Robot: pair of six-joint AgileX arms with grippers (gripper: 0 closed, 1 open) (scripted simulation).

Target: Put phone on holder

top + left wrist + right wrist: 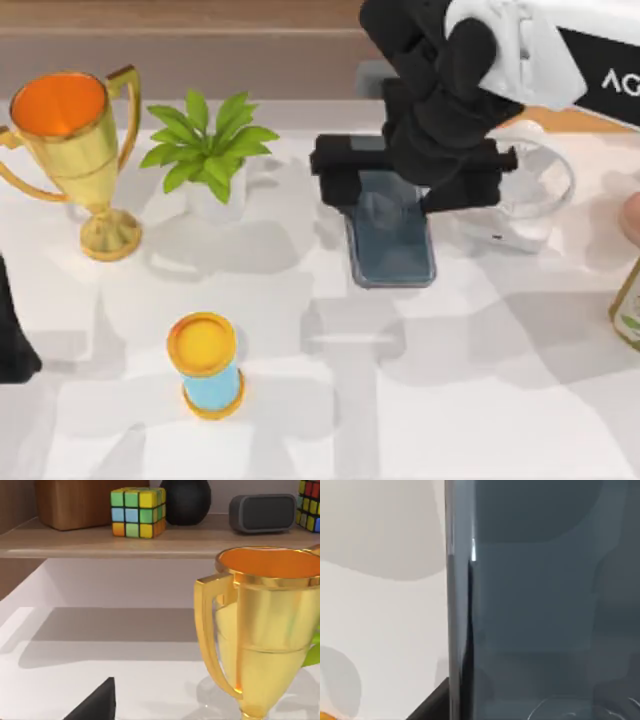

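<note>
The phone [392, 245], a dark grey glossy slab, lies lengthwise right of the table's middle, its far end under my right gripper [390, 190]. The gripper's black fingers stand against the phone's two long sides, shut on it. In the right wrist view the phone [545, 605] is very close, with one black finger [430, 705] beside its edge. A white ring-shaped holder [530, 200] stands just right of the gripper, apart from the phone. My left gripper [12, 335] is parked at the table's left edge.
A gold trophy [75, 140] and a small potted plant [205, 150] stand at the back left. A yellow-and-blue sand timer [207, 365] stands front left. A bottle [630, 305] is at the right edge. A shelf [150, 542] behind holds cubes and a speaker.
</note>
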